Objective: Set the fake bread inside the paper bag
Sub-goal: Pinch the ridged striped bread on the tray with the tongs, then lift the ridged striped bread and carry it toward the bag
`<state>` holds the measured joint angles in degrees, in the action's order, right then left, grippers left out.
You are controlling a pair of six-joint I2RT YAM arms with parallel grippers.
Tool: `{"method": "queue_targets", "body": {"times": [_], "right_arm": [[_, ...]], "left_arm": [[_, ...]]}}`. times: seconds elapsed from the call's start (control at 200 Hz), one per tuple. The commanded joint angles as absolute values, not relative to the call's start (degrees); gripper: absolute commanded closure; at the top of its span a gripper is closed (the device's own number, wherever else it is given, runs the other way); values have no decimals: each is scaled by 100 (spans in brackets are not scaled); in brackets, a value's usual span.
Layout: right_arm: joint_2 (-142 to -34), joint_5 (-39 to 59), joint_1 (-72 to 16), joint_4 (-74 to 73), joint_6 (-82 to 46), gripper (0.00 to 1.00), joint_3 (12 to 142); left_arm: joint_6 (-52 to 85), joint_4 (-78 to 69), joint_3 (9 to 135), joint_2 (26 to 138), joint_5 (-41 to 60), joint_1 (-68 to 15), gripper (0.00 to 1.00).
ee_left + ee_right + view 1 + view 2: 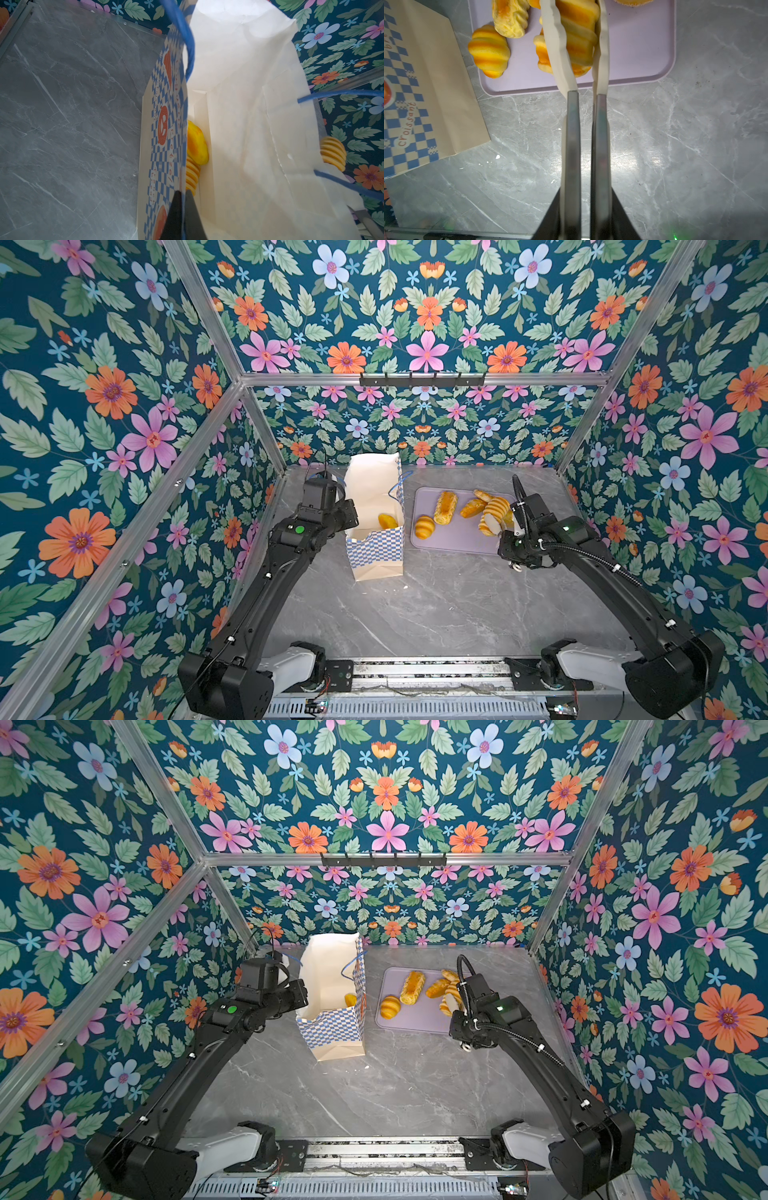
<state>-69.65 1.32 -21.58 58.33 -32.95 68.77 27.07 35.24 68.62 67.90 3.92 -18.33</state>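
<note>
Left gripper [182, 209] pinches the paper bag [376, 558] rim tight, likely to hold the mouth open. Right gripper [585, 207] squeezes tongs [586, 124] onto a ridged loaf [579, 31] at the lilac tray [633, 62] — remaining bread [445, 508] there — two pieces [196, 145] bagged.

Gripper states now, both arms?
Left gripper: shut on the rim of the paper bag.
Right gripper: shut on the tongs, which clamp a ridged loaf.

The paper bag [376, 549] is cream with a blue-and-white checkered band and blue handles [189, 43], the bread [445, 507] is golden-yellow with orange-brown stripes, the tray [457, 540] is lilac, the surface [415, 614] is grey veined marble, and the walls [415, 302] are teal floral.
</note>
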Motion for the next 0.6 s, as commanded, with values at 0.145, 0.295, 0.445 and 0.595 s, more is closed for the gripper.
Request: {"method": "queue_targets", "body": {"times": [0.145, 0.295, 0.445, 0.595], "right_arm": [[-6852, -11, -2168, 6234, -3184, 74, 7562], [-6837, 60, -2167, 6284, -3082, 74, 7994], [-6893, 70, -2165, 6412, -3000, 74, 8473], [-6974, 121, -2163, 6525, -2932, 74, 8916]], "left_arm": [[2722, 3489, 6882, 6777, 410, -1828, 95], [2733, 3489, 6891, 6776, 405, -1828, 95], [2742, 3489, 6891, 6785, 405, -1828, 95], [2768, 3473, 6891, 6785, 410, -1828, 95]]}}
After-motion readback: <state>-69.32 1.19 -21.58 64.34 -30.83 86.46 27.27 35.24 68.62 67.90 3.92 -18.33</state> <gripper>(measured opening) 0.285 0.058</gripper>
